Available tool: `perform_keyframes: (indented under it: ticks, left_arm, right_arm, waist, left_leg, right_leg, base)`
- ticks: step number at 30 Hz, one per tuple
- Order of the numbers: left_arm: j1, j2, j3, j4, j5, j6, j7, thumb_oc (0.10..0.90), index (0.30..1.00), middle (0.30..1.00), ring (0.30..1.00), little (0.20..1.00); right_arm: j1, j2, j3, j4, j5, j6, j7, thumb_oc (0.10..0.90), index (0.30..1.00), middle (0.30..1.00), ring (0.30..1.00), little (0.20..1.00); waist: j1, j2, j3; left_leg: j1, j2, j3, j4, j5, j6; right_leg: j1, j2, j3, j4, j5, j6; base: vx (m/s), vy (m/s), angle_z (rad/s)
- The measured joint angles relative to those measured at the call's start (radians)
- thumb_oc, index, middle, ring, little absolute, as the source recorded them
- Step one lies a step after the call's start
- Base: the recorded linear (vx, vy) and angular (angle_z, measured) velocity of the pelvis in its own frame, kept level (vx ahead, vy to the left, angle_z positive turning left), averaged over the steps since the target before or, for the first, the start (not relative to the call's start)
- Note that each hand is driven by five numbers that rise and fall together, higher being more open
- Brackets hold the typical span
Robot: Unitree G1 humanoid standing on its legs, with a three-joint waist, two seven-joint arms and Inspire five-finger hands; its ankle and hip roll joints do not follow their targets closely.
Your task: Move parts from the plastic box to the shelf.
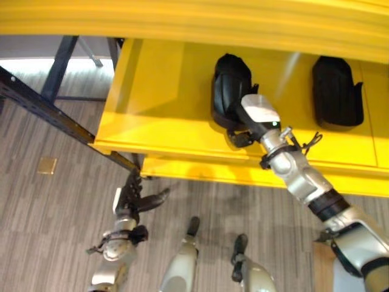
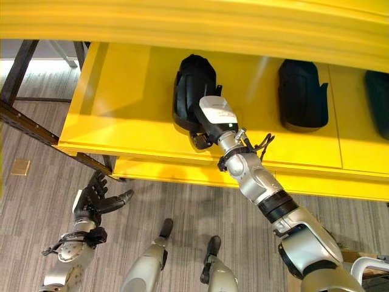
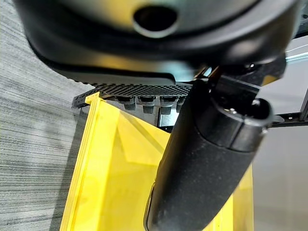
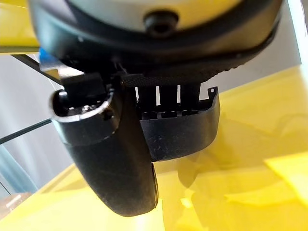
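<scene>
A black moulded part (image 1: 230, 85) lies on the yellow shelf (image 1: 158, 97), with my right hand (image 1: 260, 112) reaching in at its near end. In the right wrist view the fingers (image 4: 168, 98) go behind the rim of this part (image 4: 192, 134) and the thumb (image 4: 120, 168) lies across its front, pinching it. My left hand (image 1: 135, 199) hangs low over the floor, below the shelf's left corner, holding nothing. Its fingers are relaxed, and in the left wrist view its thumb (image 3: 202, 178) stands straight.
A second black part (image 1: 336, 91) lies further right on the shelf, and a third (image 2: 380, 103) shows at the edge of the right eye view. A yellow beam (image 1: 194, 18) overhangs the shelf. A dark metal frame (image 1: 42, 103) runs along the left.
</scene>
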Motion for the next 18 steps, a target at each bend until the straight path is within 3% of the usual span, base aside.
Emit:
perform_keyframes:
  ticks: [7,18]
  left_arm:
    - [-0.03,0.001,-0.013,0.0,-0.034,-0.008,0.005,0.9,1.0,1.0,1.0,1.0]
    - [-0.066,0.003,-0.023,0.003,-0.034,-0.009,0.006,0.9,1.0,1.0,1.0,1.0]
  right_arm:
    - [-0.091,0.026,0.01,0.101,0.004,0.004,-0.03,0.4,0.3,0.3,0.3,0.3]
    - [-0.151,0.013,0.011,0.171,0.009,0.02,-0.075,0.4,0.3,0.3,0.3,0.3]
  waist:
    - [0.005,0.03,0.042]
    - [0.016,0.039,0.083]
  left_leg:
    - [-0.015,-0.005,-0.007,0.01,0.0,-0.001]
    - [-0.033,-0.006,0.003,0.029,0.0,-0.002]
  right_leg:
    - [-0.029,-0.008,-0.005,0.046,-0.024,-0.002]
    - [-0.073,-0.016,0.011,0.108,-0.049,-0.005]
  base:
    - [-0.02,0.01,0.03]
    - [0.0,0.002,-0.02]
